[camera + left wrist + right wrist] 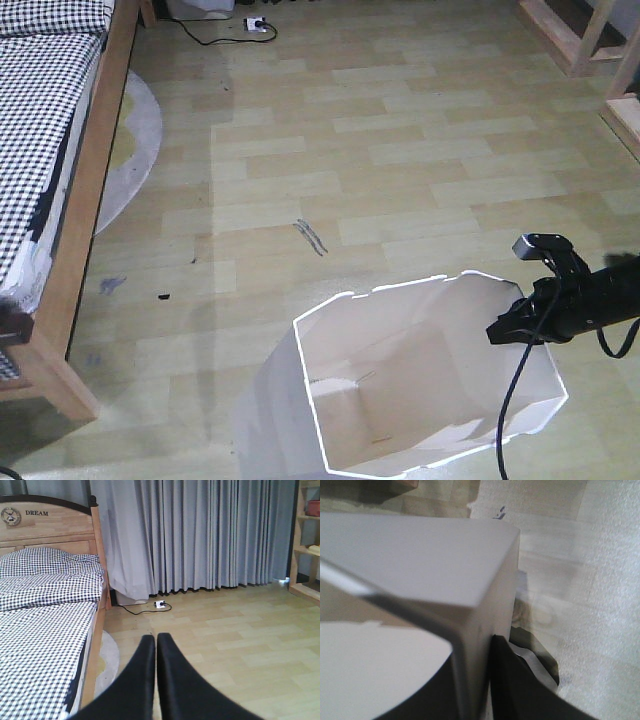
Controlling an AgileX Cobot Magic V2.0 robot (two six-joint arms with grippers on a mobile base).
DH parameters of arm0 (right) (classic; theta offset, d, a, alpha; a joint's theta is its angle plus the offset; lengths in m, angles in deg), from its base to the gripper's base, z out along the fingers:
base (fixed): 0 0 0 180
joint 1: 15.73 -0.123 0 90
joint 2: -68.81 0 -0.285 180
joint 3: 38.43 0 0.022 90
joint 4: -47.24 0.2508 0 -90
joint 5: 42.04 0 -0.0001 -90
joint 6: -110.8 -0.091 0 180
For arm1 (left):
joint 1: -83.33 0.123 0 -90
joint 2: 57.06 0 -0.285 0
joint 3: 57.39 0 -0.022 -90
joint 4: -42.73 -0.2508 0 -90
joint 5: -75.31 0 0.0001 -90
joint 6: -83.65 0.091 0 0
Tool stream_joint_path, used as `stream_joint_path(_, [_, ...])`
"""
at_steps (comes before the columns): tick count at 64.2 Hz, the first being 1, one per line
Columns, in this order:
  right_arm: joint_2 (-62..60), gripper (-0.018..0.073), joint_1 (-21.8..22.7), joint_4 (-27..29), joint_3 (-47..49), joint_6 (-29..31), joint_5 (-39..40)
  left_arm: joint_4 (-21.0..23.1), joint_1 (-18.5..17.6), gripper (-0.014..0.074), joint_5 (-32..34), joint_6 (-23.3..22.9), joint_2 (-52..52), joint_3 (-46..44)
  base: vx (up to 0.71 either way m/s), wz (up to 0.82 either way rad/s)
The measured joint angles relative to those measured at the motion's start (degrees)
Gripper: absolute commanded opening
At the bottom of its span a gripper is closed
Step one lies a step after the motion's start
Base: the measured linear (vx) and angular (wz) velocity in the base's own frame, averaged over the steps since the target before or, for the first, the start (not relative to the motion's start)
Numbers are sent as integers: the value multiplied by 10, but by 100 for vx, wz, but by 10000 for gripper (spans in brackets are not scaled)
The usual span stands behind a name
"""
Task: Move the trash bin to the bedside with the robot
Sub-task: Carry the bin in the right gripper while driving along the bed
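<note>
The white trash bin (400, 372) hangs tilted above the wood floor at the front right, its open mouth facing me. My right gripper (503, 331), on the slim black robot arm (590, 305), is shut on the bin's right rim. In the right wrist view the bin wall (420, 555) fills the left part of the frame, and the right gripper (476, 647) pinches it between two black fingers (520, 690). The bed (40, 100) with checked bedding lies along the left edge, well apart from the bin. My left gripper (156, 638) is shut on nothing and points across the room toward the curtains.
A round pale rug (135, 140) lies partly under the bed frame (90, 200). A power strip with a black cable (255, 24) sits at the far wall below grey curtains (200, 530). Wooden furniture (580, 40) stands at the far right.
</note>
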Motion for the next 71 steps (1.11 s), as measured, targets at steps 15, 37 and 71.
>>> stream_joint_path(15, [0, -4, 0, 0, 0, 0, 0, 0, 0, -6, 0, 0, 0, 0, 30, 0])
stream_joint_path(37, [0, -4, 0, 0, 0, 0, 0, 0, 0, -6, 0, 0, 0, 0, 29, -6])
stream_joint_path(71, [0, -4, 0, 0, 0, 0, 0, 0, 0, -6, 0, 0, 0, 0, 25, -1])
